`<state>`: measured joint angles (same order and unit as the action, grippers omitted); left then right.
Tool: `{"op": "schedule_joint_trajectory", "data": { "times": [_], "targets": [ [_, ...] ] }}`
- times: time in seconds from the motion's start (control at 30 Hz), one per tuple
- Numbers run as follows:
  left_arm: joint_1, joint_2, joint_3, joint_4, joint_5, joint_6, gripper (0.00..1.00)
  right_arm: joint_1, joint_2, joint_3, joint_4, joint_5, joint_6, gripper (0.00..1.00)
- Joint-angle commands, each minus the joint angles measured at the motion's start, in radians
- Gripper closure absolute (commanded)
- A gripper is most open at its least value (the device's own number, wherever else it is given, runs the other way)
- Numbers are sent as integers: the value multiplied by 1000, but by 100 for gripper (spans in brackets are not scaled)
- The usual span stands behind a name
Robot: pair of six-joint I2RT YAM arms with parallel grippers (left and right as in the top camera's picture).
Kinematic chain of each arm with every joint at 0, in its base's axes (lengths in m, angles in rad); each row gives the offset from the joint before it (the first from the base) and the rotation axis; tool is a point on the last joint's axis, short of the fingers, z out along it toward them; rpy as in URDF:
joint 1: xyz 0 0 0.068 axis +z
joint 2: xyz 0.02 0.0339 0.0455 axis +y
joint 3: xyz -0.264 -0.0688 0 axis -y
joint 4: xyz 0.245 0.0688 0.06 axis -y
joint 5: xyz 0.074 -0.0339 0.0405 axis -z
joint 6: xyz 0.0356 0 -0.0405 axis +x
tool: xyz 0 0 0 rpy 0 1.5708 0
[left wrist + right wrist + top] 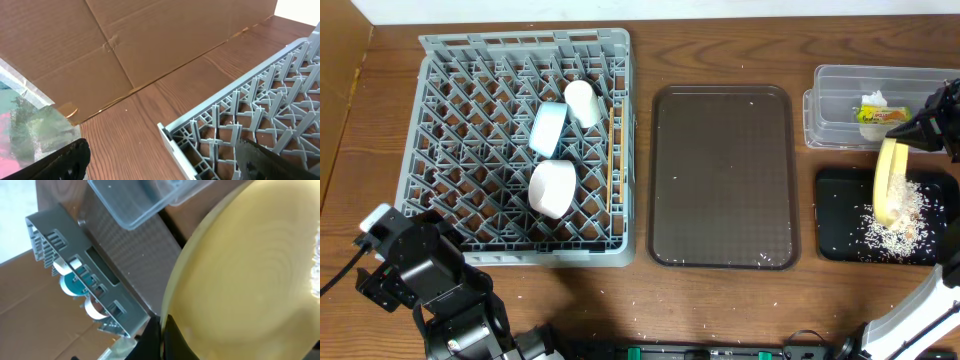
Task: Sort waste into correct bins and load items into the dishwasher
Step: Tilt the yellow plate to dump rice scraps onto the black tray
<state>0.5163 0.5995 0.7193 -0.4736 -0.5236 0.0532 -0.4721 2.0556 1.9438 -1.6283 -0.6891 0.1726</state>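
My right gripper point(162, 332) is shut on the rim of the yellow plate point(891, 182) and holds it tilted on edge over the black tray point(840, 245), where rice grains point(890, 232) lie. The plate fills about the right half of the right wrist view point(250, 275). The clear tub point(840, 85) holds the crumpled wrapper point(877, 110). The grey dish rack point(470, 150) holds the white cup point(582, 101), light blue bowl point(548, 128), pale pink bowl point(552, 188) and chopsticks point(613, 150). My left gripper point(165, 167) is open and empty over the rack's corner point(172, 137).
The dark brown serving tray point(723, 175) lies between the rack and the bins, with a few grains on it. A cardboard wall point(125, 45) stands along the table's left side. My left arm point(420, 265) sits at the front left corner.
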Motion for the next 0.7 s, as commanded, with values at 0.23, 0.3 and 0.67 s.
{"op": "schedule_joint_trajectory", "data": {
  "times": [0.23,0.3,0.67],
  "targets": [
    [3,-2,23,-2,-12,6,6,-34,-24,-13,-18,-52,-79,99],
    [3,-2,23,-2,-12,6,6,-34,-24,-13,-17,-49,-69,99],
    [3,-2,23,-2,-12,6,6,-37,-24,-15,-35,-122,-136,99]
  ]
}}
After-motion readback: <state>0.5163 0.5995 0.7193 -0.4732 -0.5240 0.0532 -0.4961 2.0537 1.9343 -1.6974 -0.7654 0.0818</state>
